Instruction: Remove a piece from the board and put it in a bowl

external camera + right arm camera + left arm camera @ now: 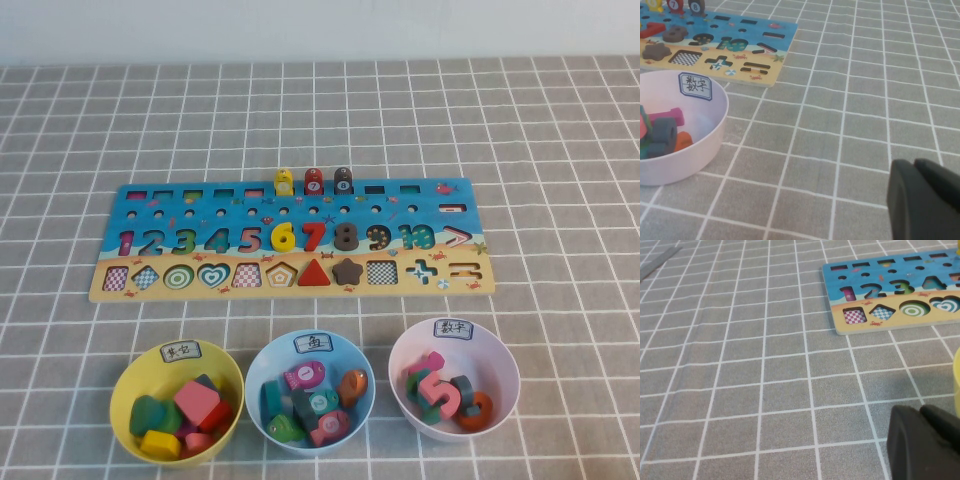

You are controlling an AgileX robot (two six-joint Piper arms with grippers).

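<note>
Board point(290, 240) is lying flat on the bench point(560, 130), long axis running left-right. Teal piece point(318, 402) is sitting in the blue bowl point(262, 366); can't tell which way it's pointing. My left gripper point(920, 440) and right gripper point(920, 200) are hanging low over bare bench; both are shut on nothing.

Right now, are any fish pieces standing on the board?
Yes: three fish stand upright along the board's top row; both grippers are parked off the board.
</note>
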